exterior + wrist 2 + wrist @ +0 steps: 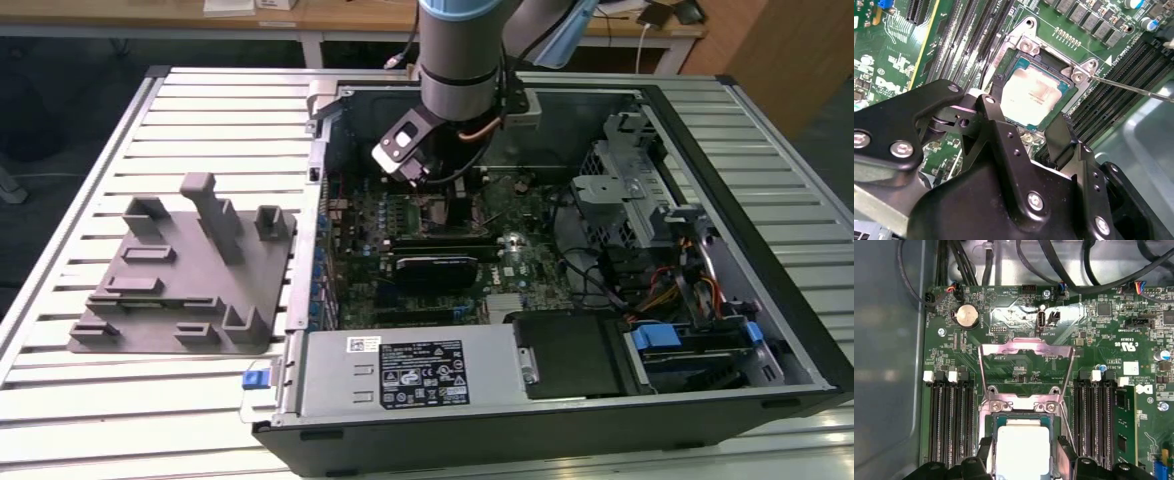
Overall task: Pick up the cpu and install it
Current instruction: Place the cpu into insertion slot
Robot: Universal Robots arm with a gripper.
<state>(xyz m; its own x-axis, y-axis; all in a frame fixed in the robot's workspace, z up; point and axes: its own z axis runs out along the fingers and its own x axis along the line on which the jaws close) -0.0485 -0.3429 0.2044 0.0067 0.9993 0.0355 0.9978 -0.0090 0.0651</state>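
cpu (1021, 450) in socket (1024, 406) | tool (1028, 117) over it, exterior view: 12 o'clock end of case (561, 430), grip cannot tell | keep level, no side push

Even overhead room light, bright. Glare whitens cpu (1023, 452) top in first wrist view; sheen on open retention frame (1026, 351). Case (574, 120) interior shadowed under arm (461, 40).

First wrist view: cpu (1023, 452) cut off by frame edge. Second wrist view: one cpu side hidden behind end effector (1024, 117); lever (1134, 89) end cut off.
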